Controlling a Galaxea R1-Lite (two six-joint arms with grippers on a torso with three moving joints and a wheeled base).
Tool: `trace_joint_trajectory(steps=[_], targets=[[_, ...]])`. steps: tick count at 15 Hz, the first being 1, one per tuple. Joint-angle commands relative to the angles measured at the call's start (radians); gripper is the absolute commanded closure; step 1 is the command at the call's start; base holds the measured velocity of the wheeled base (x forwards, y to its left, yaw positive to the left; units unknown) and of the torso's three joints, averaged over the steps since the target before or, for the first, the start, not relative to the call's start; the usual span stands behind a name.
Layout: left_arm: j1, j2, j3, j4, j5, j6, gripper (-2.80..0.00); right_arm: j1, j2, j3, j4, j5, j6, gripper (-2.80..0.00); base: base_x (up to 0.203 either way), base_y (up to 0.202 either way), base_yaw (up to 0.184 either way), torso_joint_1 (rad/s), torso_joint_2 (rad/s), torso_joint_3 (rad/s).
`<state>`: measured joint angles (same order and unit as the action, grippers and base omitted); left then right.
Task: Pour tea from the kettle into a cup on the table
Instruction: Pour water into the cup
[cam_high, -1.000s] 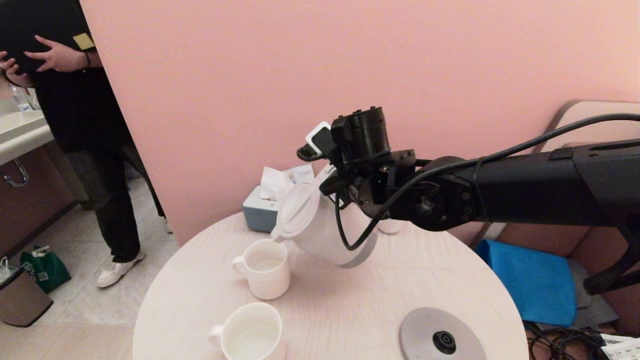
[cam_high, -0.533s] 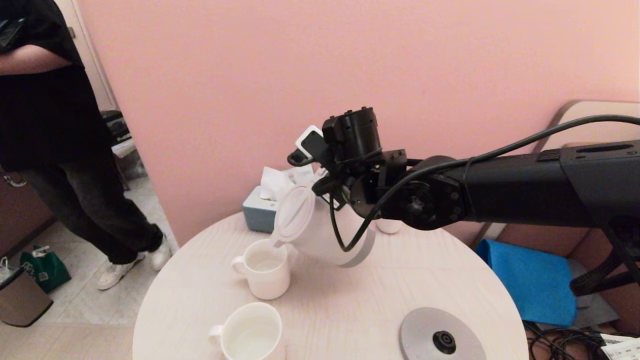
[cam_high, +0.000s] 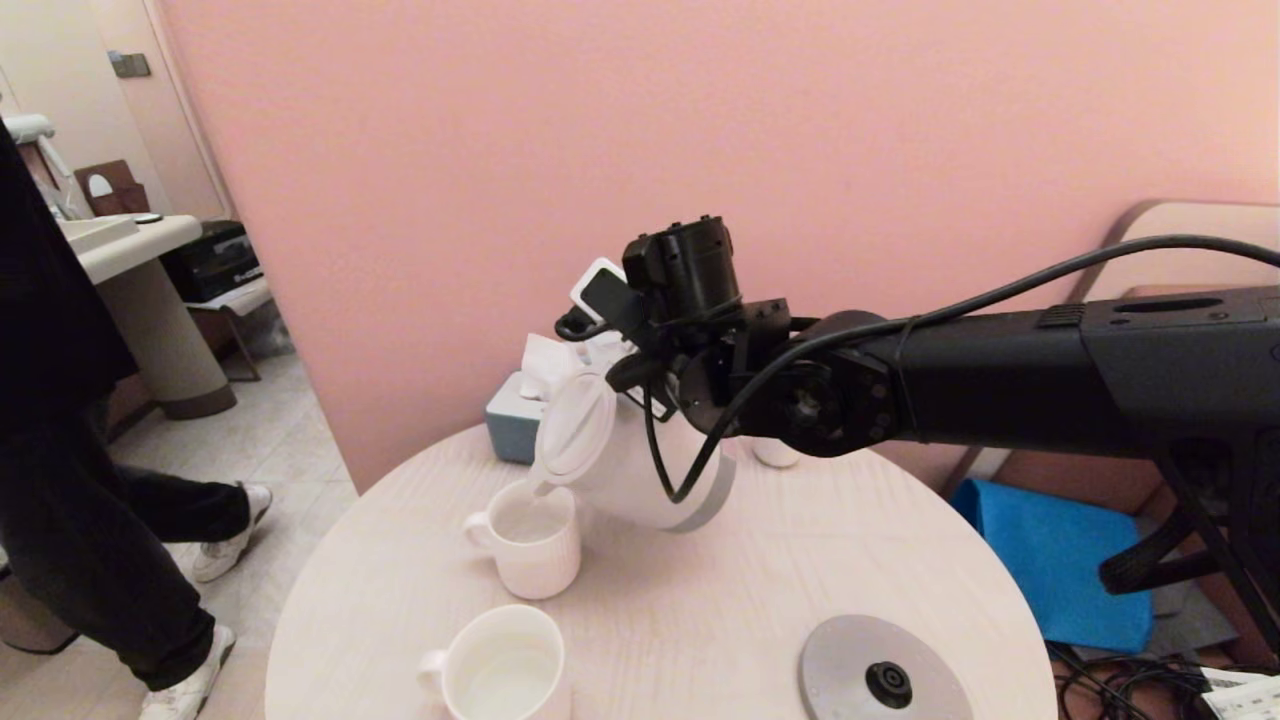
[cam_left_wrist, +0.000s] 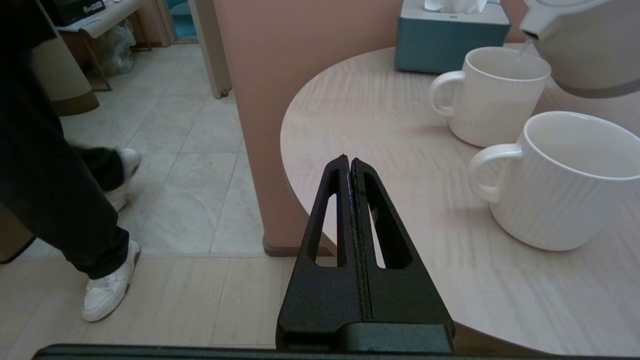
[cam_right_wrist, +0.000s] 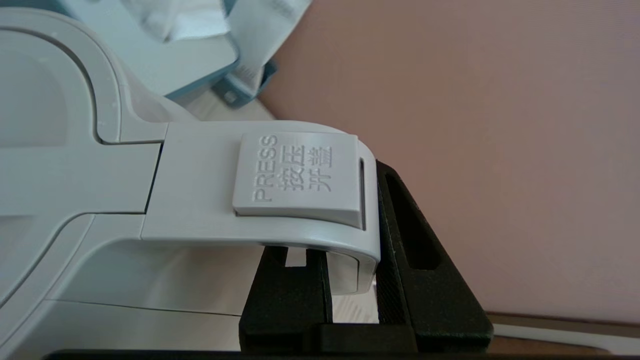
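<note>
Kettle tipped over the far cup
Right gripper clamps the kettle handle; spout above cup near the table middle

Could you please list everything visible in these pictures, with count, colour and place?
Large white plastic kettle: 1, white with grey band, tilted, spout over far mug.
Ribbed ceramic mugs: 2, white, far one under the spout, near one at the table's front edge.
Round wood-grain table: 1, pale whitish.
Flat disc base: 1, grey, table's right front.
Tissue box: 1, blue-grey, behind kettle.
Bystander's leg: black trousers, white shoes, far left.
Right gripper: fingers clamped on kettle handle.
Left gripper: fingers shut, off the table's left edge.
</note>
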<state>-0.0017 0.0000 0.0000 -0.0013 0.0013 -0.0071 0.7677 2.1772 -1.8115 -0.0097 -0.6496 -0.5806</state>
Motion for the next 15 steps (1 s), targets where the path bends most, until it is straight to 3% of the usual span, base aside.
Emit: trace_joint_trajectory(steps=[1,10,15], targets=[[0.000,0.000,0.000,0.000,0.000,-0.001,0.00,0.002,0.006,-0.015,0.017,-0.004,-0.005,0.00,0.000,0.000,0.000,0.000,0.00,0.000],[0.000,0.002,0.000,0.000,0.000,-0.001,0.00,0.002,0.013,-0.025,0.030,-0.007,-0.045,0.00,0.000,0.000,0.000,0.000,0.00,0.000],[0.000,0.000,0.000,0.000,0.000,-0.001,0.00,0.004,0.037,-0.102,0.086,-0.011,-0.050,0.00,0.000,0.000,0.000,0.000,0.00,0.000]])
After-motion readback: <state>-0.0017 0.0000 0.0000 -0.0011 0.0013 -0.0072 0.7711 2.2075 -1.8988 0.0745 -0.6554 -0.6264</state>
